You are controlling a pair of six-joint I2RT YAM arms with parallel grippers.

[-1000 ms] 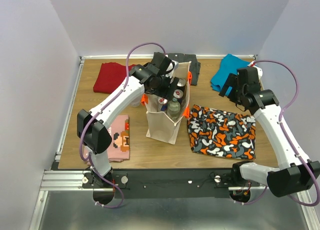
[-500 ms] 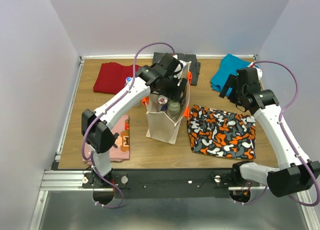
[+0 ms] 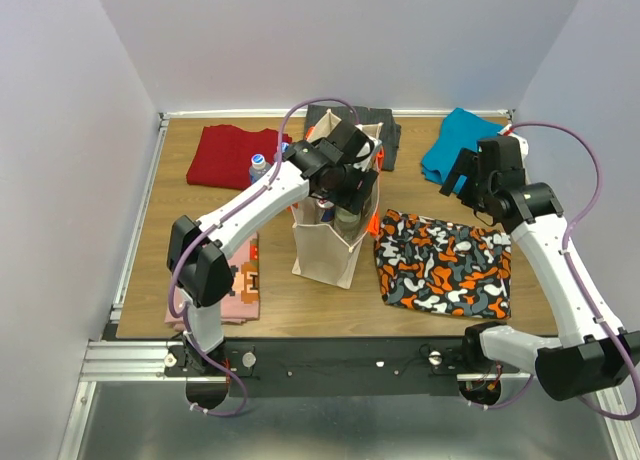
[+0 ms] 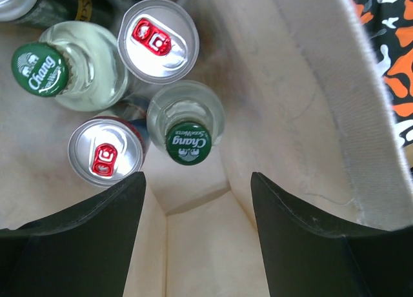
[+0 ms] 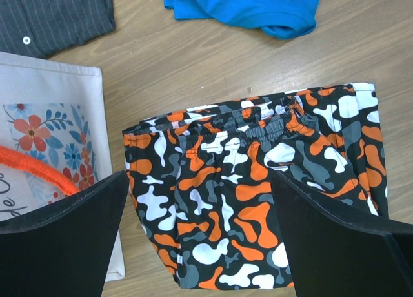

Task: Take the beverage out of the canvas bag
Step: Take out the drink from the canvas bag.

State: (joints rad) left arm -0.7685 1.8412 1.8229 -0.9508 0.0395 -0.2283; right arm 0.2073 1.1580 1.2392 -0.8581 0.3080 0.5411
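Canvas bag [image 3: 325,248] still holds the drinks, but my left jaws are already over its mouth, partly open and empty above the green-capped bottle [image 4: 188,142], so grab's next; right jaws wide, off beside the bag.

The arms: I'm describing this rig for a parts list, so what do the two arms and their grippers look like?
Both the left arm and right arm have white links joined by black joint housings. A thin purple cable loops along each. The left gripper and right gripper have plain matte black, blunt fingers; no markings show.
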